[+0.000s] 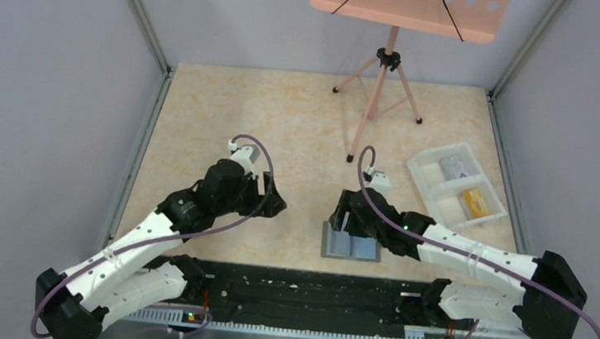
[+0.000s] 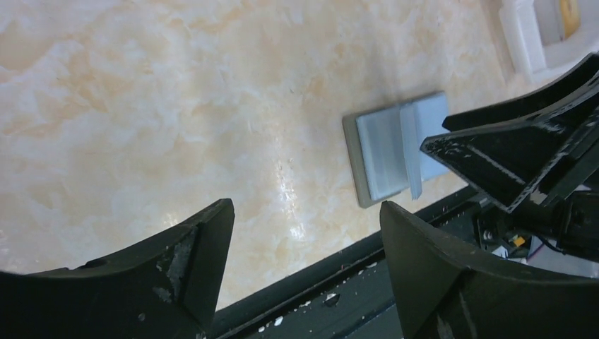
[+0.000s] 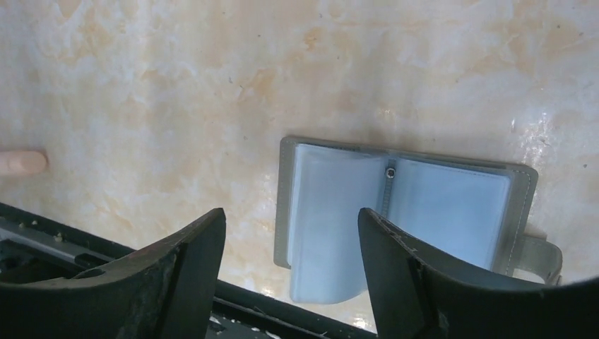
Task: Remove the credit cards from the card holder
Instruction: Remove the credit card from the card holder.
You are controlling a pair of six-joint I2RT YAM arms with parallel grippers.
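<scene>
Both hands stand wide open with nothing in them. The left hand [image 1: 274, 202] hovers over bare table [image 1: 245, 106], a little to the left of the card holder [image 1: 351, 246]. The right hand [image 1: 343, 215] hangs just above the holder's left half. The holder lies spread open by the table's near edge, between the two arms, pale blue pockets up, one clear leaf lifted. Off to the right, a white tray [image 1: 413, 165] holds a yellow-orange card [image 1: 476, 203] and a grey-lilac card [image 1: 453, 166] in separate compartments.

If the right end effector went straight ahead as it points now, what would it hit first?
Probably the open card holder: its pale pocket page lies between the fingers of the right end effector. Depth is unclear.
</scene>
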